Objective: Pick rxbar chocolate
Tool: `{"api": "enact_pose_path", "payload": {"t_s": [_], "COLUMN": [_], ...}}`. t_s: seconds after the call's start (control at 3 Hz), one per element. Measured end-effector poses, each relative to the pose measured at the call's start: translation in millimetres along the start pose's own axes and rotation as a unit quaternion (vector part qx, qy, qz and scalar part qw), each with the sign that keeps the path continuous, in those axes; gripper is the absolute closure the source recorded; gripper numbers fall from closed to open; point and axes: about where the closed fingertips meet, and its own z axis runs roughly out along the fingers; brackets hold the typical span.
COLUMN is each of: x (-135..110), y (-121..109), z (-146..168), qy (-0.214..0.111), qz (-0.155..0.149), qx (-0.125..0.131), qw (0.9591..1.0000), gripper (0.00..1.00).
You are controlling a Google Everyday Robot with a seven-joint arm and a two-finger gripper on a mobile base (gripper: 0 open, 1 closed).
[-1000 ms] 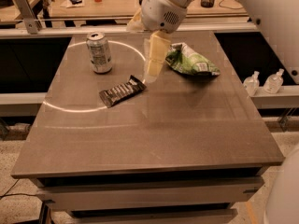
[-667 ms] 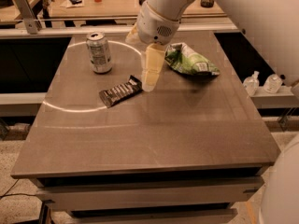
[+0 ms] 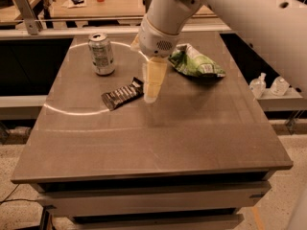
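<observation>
A silver drink can is standing upright at the back left of the grey table. A green-and-white chip bag is lying back right, just beside the gripper, which is hanging low between them. Two small clear bottles are sitting beyond the table's right edge.

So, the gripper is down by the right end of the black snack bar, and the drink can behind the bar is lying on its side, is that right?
Not quite: the camera view shows the drink can standing upright. The gripper is indeed by the right end of the black snack bar.
</observation>
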Motion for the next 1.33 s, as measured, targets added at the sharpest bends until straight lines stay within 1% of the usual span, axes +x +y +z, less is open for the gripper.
{"api": "enact_pose_path", "payload": {"t_s": [0.33,0.67,1.0,1.33], "x": [1,0,-5,-9], "y": [-8,-22,-37,-47], "z": [12,27,42,60], "qy": [-0.002,-0.005,-0.012,-0.029], "qz": [-0.006,-0.018,-0.032,-0.042], "qx": [-0.014,-0.043,-0.073,-0.105], "qw": [0.9999,0.9989,0.9967,0.9932], "gripper": [0.00,0.00,0.00,0.00]}}
